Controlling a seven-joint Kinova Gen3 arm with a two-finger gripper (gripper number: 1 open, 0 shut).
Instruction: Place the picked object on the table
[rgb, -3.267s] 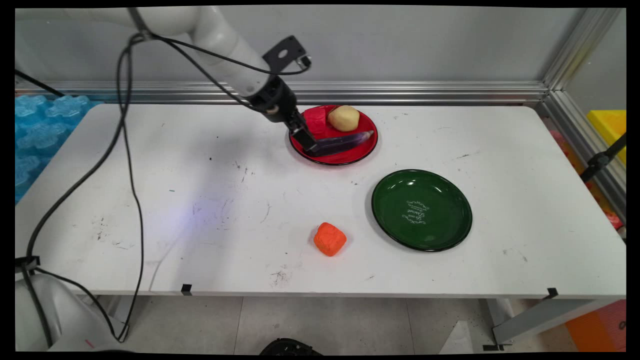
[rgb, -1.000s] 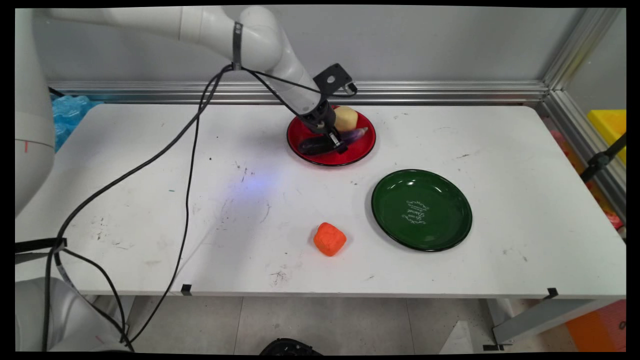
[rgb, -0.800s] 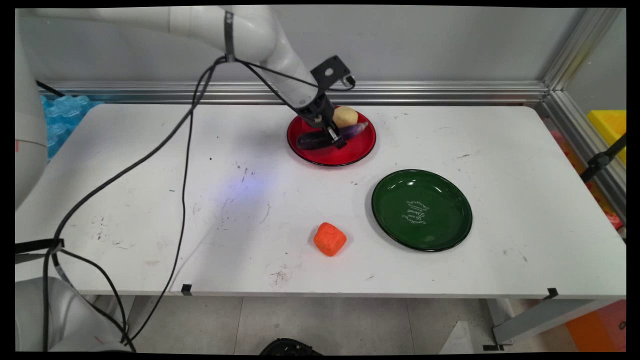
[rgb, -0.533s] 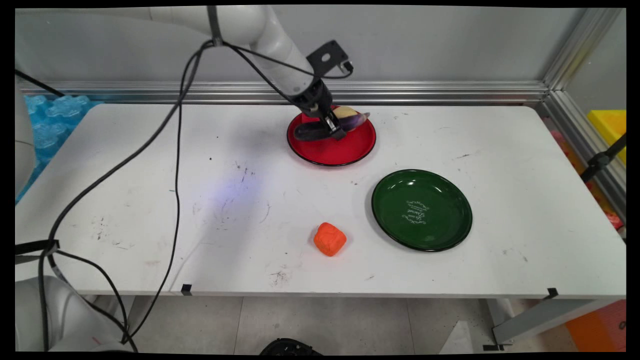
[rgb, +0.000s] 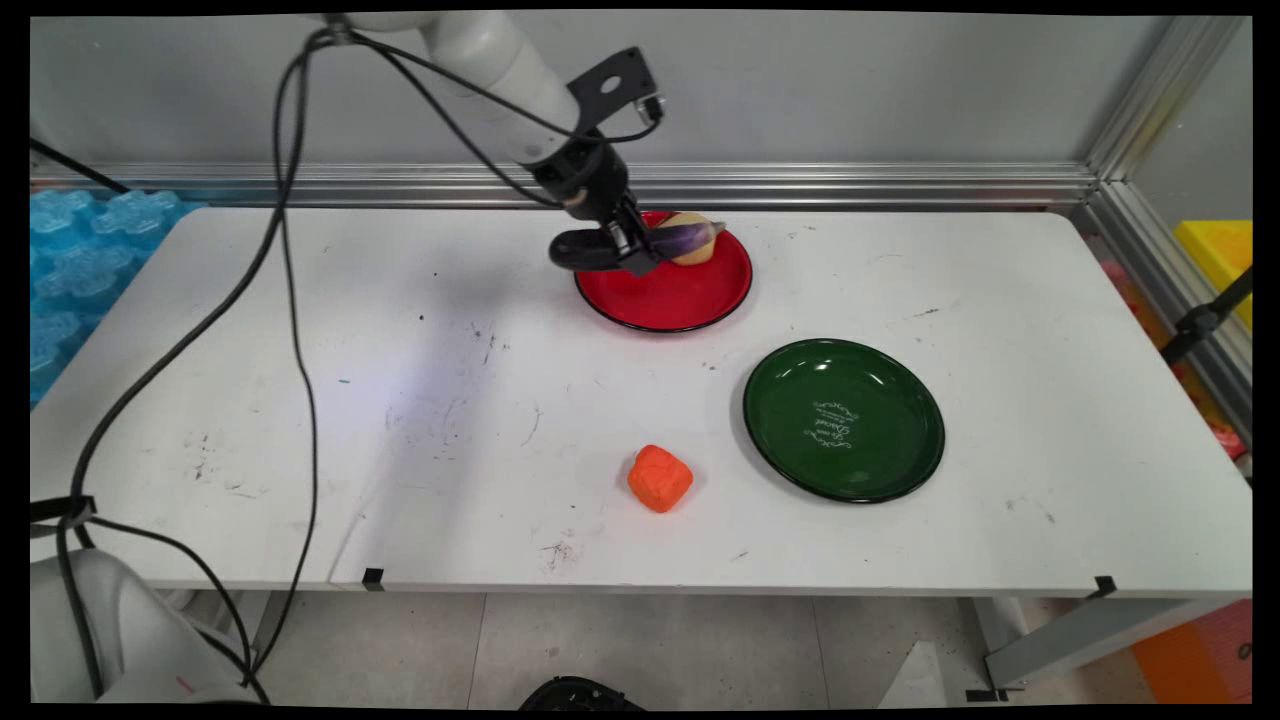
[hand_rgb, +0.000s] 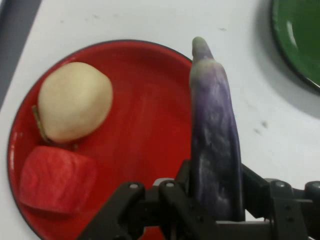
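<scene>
Aubergine: held clear above the red plate at upper centre of the main view
Gripper: pinched on the aubergine around its middle
Long axis: level, crosswise to the fingers; stem tip toward frame right, over the potato
On plate: potato and red block, side by side
Lower frame: orange lump, green plate to its right, both well apart from the gripper
</scene>
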